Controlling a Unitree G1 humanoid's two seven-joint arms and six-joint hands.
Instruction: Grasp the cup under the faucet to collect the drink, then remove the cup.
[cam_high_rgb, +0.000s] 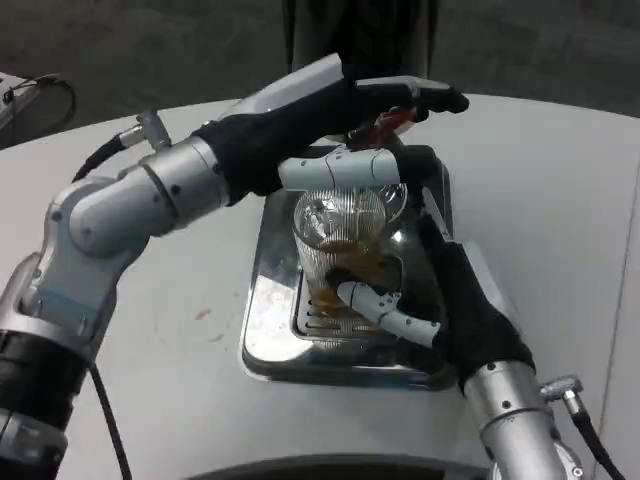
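A clear ribbed cup (338, 240) with amber drink in its lower part stands on the grate of a shiny steel drip tray (268, 340). My right hand (440, 290), still open, reaches around the cup from the right, with a white finger curled across the cup's base. Above it, my left hand (370, 110) reaches over from the left and rests on the faucet's red-tipped lever (388, 124), its thumb lying just over the cup's rim. The faucet spout is hidden behind the left hand.
The dark dispenser body (360, 35) rises behind the tray at the table's far edge. White round tabletop (560, 200) spreads to both sides. A black cable (110, 150) runs along my left forearm.
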